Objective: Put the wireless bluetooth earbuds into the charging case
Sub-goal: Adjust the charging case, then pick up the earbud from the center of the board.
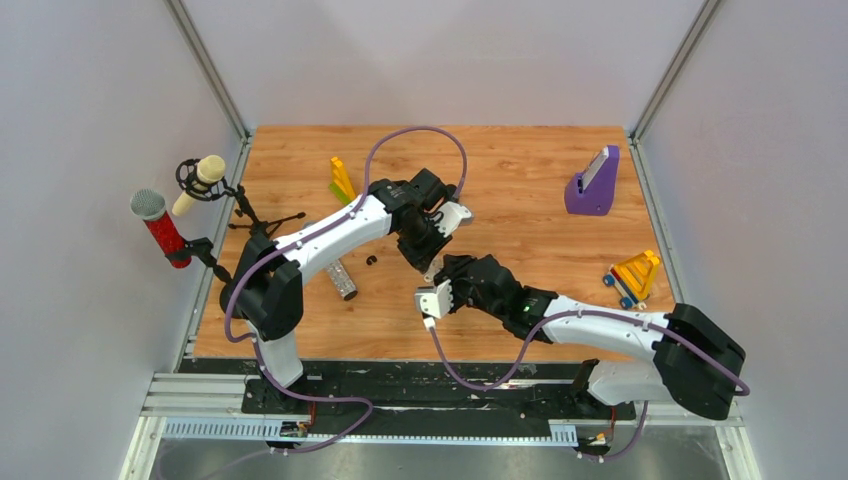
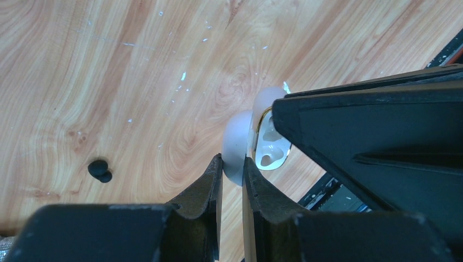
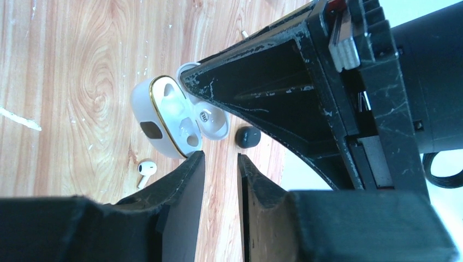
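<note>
- White short-stemmed plastic earbud point(image 3: 146, 169): lies loose on the board just beside the case, not in a well.
- Black rounded earbud point(image 2: 100, 170): lies loose on the board, well apart from the case.
- Second black rounded bud point(image 3: 247, 136): shows near the lid in the right wrist view. I cannot tell whether it is the same piece or another. No other buds are in sight.
- White pebble-shaped charging case with gold rim point(image 3: 164, 117): lid open, and both wells look bare.
- Left gripper point(image 2: 233, 164): fingers pressed together on the case's white shell, pinching it by its edge.
- Right gripper point(image 3: 219, 158): jaws a little apart with nothing between them, its tips near the open case.
- Light wooden tabletop point(image 1: 520, 190): carries the loose buds, while the case is held above it.
- Progress, as judged: the case is opened and steadied. No bud is seated, so every insertion is left to do. The white bud beside the case looks like the nearest candidate for a pickup.
</note>
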